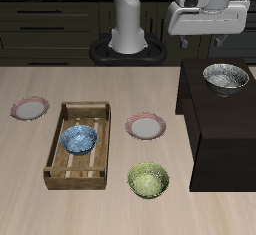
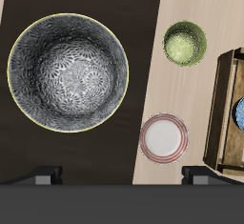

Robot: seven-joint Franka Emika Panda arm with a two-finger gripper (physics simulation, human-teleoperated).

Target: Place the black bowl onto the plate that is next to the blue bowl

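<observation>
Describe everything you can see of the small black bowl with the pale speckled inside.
The small round black bowl with the pale speckled inside is dark grey-black outside, with a whitish-grey mottled pattern inside, and looks like glazed ceramic. It stands upright and empty on top of the dark box-like stand beside the table's bare surface, raised above the other dishes. Nothing touches it except that stand. The two-finger gripper hangs above it, apart from it, not holding anything.

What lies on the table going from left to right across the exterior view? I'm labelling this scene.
Plate → wooden tray holding the blue bowl → second plate → black bowl on the dark box.
</observation>
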